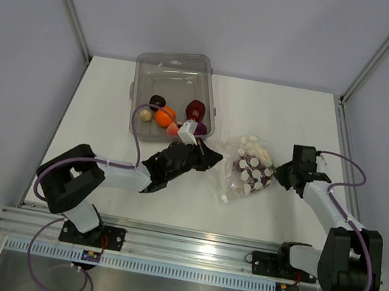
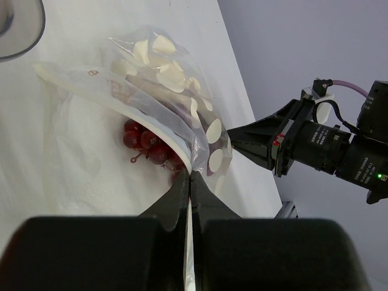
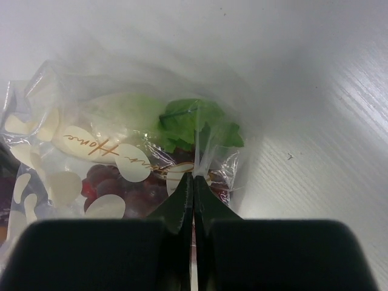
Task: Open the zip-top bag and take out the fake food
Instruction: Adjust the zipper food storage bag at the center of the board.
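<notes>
The zip-top bag lay mid-table, nearer the right edge, w/ fake food inside. Your left gripper & right gripper each pinched its film; you needed a slow, even pull apart.

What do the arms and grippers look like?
The left arm and right arm have white links and black joints, each trailing a purple cable. The left gripper and right gripper are black with tapered wedge fingers.

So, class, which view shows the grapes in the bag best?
Left wrist: the grapes look sharp and red, with a stem visible. Right wrist blurs them behind the zip-top bag; top external shows only a dark patch.
</notes>
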You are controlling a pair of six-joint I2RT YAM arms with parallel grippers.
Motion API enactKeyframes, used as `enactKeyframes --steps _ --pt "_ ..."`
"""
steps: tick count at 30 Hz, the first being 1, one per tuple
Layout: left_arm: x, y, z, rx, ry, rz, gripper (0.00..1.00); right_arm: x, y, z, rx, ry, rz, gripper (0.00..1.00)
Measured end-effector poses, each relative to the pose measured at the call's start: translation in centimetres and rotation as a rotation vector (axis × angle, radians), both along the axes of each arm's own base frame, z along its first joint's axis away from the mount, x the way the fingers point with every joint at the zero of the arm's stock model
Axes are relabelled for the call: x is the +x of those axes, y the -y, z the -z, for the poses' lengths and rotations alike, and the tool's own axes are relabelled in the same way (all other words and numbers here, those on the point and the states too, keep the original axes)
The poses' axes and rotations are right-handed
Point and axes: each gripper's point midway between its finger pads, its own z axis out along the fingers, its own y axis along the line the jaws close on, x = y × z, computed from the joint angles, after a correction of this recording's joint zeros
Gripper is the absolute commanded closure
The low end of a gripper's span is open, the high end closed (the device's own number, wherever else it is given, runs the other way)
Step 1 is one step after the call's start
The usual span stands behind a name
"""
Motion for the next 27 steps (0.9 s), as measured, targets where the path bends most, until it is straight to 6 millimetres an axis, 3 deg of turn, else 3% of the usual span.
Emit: enactKeyframes --steps 17,20,21,24,27 --pt "0.8 -1.0 -2.0 -0.038 0.028 -0.022 1.00 -2.1 1.4 -1.9 -0.006 0.077 0.102 1.00" --pt "0.9 -0.9 -2.1 -0.038 0.028 -0.017 1.00 -2.5 1.7 -2.9 -0.006 0.118 0.120 0.94" --pt "0.9 -0.9 -2.2 -0.039 0.028 -0.016 1.00 -2.5 1.8 -3.2 -0.007 0.134 0.126 0.91" --pt "1.0 -0.8 -2.5 -0.042 0.029 -0.013 0.97 -2.7 2.1 -4.0 -0.010 0.176 0.139 0.63" --pt "1.0 -0.8 -2.5 -0.042 0.028 -0.010 0.91 -2.9 2.5 -4.4 -0.023 0.201 0.147 0.47"
